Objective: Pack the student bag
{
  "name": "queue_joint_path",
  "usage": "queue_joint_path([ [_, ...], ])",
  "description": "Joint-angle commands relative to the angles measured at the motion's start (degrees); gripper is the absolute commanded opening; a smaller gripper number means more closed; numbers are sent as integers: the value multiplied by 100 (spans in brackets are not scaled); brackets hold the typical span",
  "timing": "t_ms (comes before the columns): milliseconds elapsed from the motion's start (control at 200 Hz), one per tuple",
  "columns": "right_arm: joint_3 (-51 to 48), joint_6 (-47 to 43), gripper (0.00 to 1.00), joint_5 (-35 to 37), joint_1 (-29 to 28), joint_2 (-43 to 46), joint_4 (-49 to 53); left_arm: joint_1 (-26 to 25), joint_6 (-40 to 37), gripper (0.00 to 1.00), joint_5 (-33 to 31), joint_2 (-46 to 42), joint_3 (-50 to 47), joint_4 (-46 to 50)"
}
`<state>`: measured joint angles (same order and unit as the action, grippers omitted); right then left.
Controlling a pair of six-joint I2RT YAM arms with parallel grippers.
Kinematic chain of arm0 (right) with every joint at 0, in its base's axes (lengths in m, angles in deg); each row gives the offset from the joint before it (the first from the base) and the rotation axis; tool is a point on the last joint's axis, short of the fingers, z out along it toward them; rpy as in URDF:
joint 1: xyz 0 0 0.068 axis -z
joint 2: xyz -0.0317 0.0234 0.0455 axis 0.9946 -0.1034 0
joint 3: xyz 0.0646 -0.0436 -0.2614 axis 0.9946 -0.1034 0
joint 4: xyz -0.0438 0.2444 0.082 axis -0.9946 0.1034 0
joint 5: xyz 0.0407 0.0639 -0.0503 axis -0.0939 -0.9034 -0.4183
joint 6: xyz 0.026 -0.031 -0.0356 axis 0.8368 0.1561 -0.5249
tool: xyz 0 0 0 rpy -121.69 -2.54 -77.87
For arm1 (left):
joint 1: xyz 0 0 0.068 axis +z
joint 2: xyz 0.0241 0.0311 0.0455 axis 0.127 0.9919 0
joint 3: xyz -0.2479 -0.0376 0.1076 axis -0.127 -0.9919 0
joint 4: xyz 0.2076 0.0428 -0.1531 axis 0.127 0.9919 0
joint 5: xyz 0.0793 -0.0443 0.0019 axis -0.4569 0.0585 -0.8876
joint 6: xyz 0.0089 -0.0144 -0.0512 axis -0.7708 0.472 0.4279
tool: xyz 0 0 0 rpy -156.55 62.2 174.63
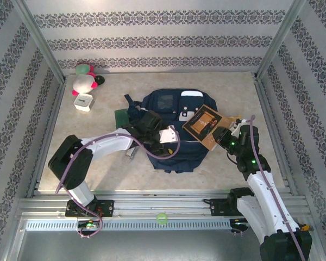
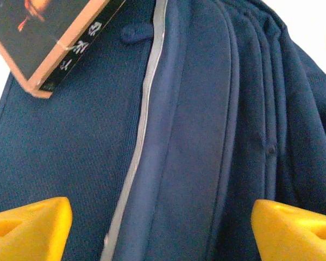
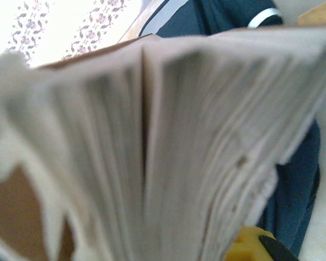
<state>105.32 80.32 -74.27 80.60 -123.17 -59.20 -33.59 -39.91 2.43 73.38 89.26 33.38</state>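
Observation:
The student bag [image 1: 176,149] lies flat mid-table, navy blue with grey-white patches. My left gripper [image 1: 155,128] is low over its left part; in the left wrist view its yellow fingertips [image 2: 30,228] stand wide apart and open, with the bag's folded fabric [image 2: 206,136] and thin white stripe [image 2: 138,147] between them. My right gripper [image 1: 226,136] is shut on a brown-covered book [image 1: 205,123] held over the bag's right side. Blurred page edges of the book [image 3: 168,136] crowd the right wrist view, with one yellow fingertip [image 3: 249,246] below them. A corner of the book [image 2: 54,38] shows from the left wrist.
A green object [image 1: 121,116] lies against the bag's left edge. At the back left are a pink and white plush toy [image 1: 86,80] and a small white cube [image 1: 83,101]. Patterned walls and metal rails close in the table.

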Motion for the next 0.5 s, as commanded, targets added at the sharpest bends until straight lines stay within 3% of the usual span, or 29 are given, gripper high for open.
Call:
queue_joint_path([
  [0,227,403,0,559,65,211,-200,-207,-137,86,211,219,421,114],
  [135,178,582,0,791,65,396,-341,-223,-133,87,-128,414,471,102],
  [370,-73,562,0,896,74,910,-160,-219,-519,94,211,488,277,249],
  [495,-113,469,0,845,74,998,-116,-219,-313,94,-209,680,192,-122],
])
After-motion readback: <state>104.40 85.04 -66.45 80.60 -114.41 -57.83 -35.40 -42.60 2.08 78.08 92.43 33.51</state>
